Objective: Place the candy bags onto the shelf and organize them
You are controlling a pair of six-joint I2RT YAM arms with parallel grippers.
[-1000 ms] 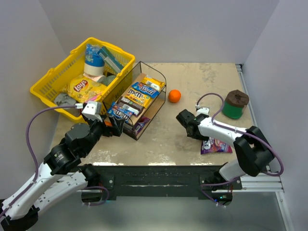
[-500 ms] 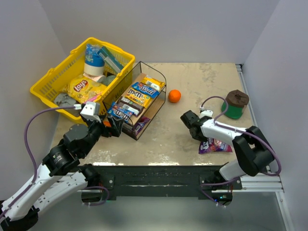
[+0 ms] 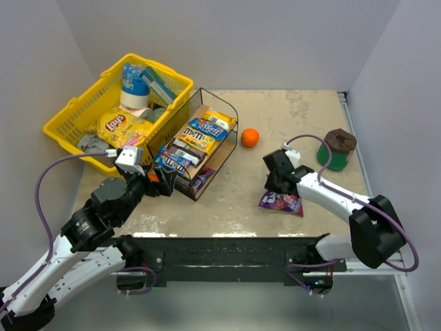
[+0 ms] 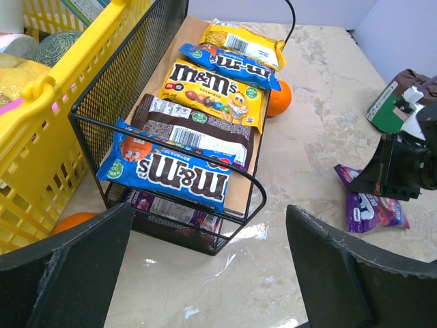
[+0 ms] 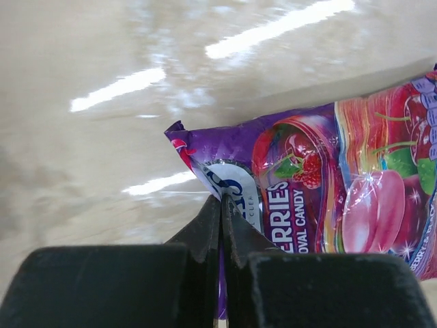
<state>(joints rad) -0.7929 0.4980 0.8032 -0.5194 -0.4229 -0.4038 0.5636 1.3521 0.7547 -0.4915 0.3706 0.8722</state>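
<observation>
A purple candy bag [image 3: 282, 202] hangs just over the table right of centre, and my right gripper [image 3: 278, 185] is shut on its top edge. The right wrist view shows the closed gripper [image 5: 222, 203] pinching that bag [image 5: 307, 184]. The shelf [image 3: 233, 114], a black wire rack with wooden tiers, stands left of centre beside the basket. Its upper tier carries several candy bags: a blue M&M's [image 4: 171, 171], a brown one [image 4: 198, 130], a yellow M&M's [image 4: 212, 85]. A purple packet [image 4: 171, 205] lies on the lower tier. My left gripper [image 3: 162, 182] stands open at the shelf's near end, empty.
A yellow shopping basket [image 3: 69, 121] holding a Lay's bag [image 3: 124, 125] sits at the back left, touching the shelf. An orange [image 3: 249, 138] lies just right of the shelf. A brown cap with a green brim lies at the right edge.
My right gripper has shut on the purple candy bag and carried it to the left, towards the shelf. The left arm has not moved.
</observation>
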